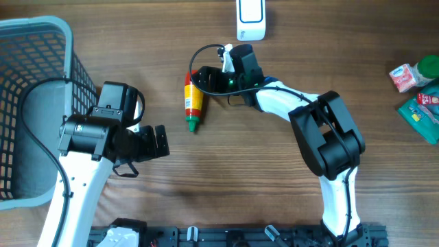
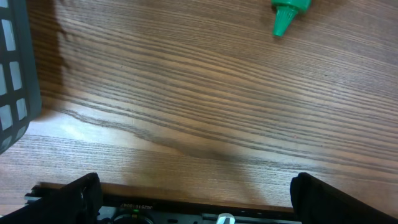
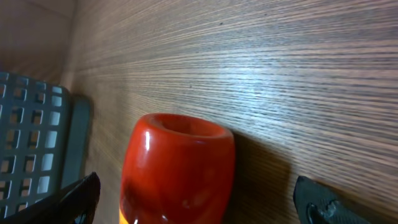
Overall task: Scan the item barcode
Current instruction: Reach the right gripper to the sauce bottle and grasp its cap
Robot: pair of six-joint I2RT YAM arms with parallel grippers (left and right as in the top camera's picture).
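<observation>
Sauce bottle (image 1: pixel 193 103), red and yellow with a green cap (image 2: pixel 285 18), is lying flat on the wooden counter (image 1: pixel 274 171). The right claw (image 1: pixel 204 79) is gaping wide at the bottle's red base, with one finger (image 3: pixel 78 199) showing on either side of it and neither one touching. The left claw (image 1: pixel 159 142) is spread wide too, hovering near the bottle's cap end and holding nothing. A white scanner (image 1: pixel 251 19) is sitting beyond the bottle's base end, and a grey basket (image 1: pixel 34 41) is standing well apart from the bottle.
</observation>
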